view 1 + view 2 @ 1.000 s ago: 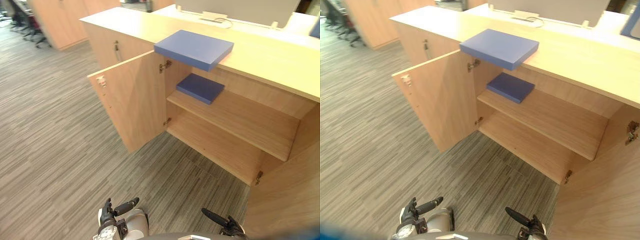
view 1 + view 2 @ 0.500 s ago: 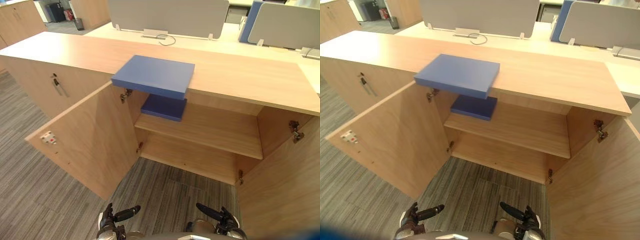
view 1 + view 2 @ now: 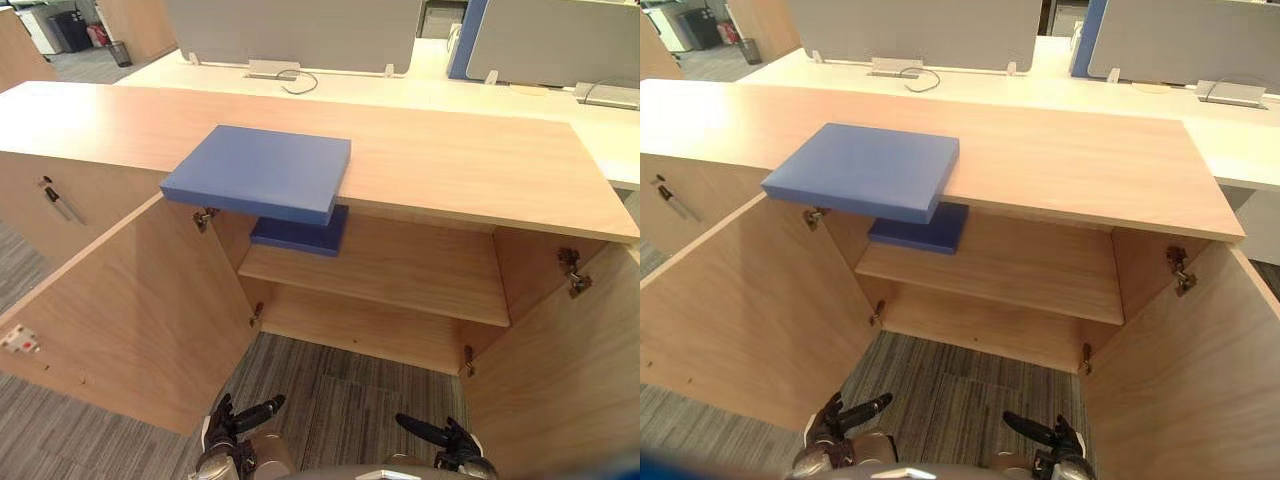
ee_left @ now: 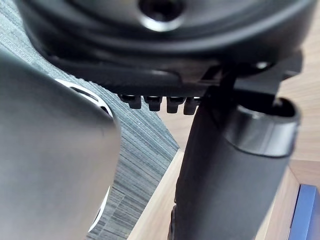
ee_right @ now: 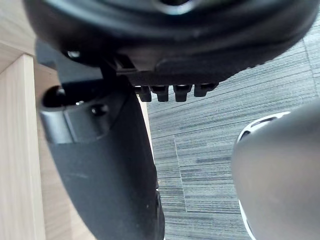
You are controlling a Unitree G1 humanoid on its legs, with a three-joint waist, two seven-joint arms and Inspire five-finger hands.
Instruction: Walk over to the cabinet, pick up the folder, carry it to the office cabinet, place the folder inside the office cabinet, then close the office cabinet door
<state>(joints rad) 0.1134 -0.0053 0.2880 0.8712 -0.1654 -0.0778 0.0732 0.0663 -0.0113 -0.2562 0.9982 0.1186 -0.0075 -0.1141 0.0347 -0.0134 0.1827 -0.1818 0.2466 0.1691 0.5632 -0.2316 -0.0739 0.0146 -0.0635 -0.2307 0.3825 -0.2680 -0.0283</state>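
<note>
We find the cabinet's left door swung wide. The blue folder lies on the cabinet's top, overhanging its front (a second blue folder sits on the shelf inside). Low before the cabinet, left hand and right hand hang, fingers relaxed, holding nothing. The wrist views add carpet.

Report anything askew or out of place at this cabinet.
The blue folder on the cabinet top juts past the front edge, so part of it overhangs the open compartment. A second blue folder lies on the upper shelf below. The left door and right door stand open; nothing looks spilled or damaged.
</note>
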